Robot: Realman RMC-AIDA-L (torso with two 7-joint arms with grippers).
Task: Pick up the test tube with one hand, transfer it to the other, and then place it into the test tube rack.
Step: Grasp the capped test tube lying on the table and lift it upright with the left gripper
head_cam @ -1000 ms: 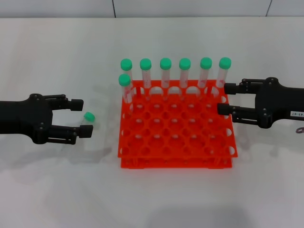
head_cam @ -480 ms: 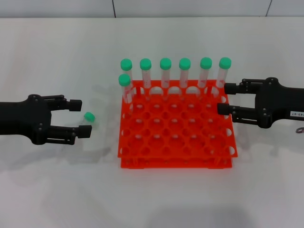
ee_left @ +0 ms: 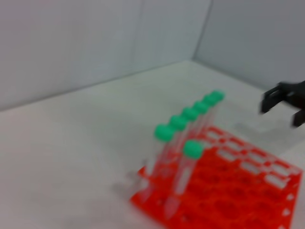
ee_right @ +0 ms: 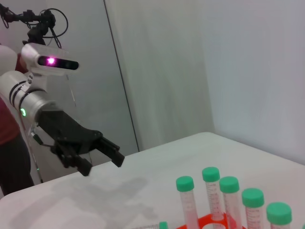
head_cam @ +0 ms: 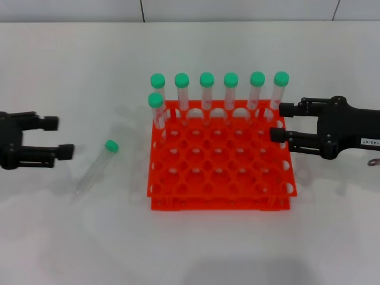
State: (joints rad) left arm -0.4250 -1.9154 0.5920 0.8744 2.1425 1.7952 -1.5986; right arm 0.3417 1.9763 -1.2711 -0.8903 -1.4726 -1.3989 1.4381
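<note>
- tube (head_cam: 95, 170) lies loose on the surface, ungrasped; pickup, handover and racking all remain.
- left gripper (head_cam: 56, 136) and right gripper (head_cam: 277, 122): jaws spread, empty.

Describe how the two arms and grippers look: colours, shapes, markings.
Both grippers are matte black with two straight, blocky fingers. The left gripper carries no label; in the right wrist view it sits on a silver-white cylindrical arm with a small green light. The right gripper bears a small white printed label on its body. Its arm is out of view.
</note>
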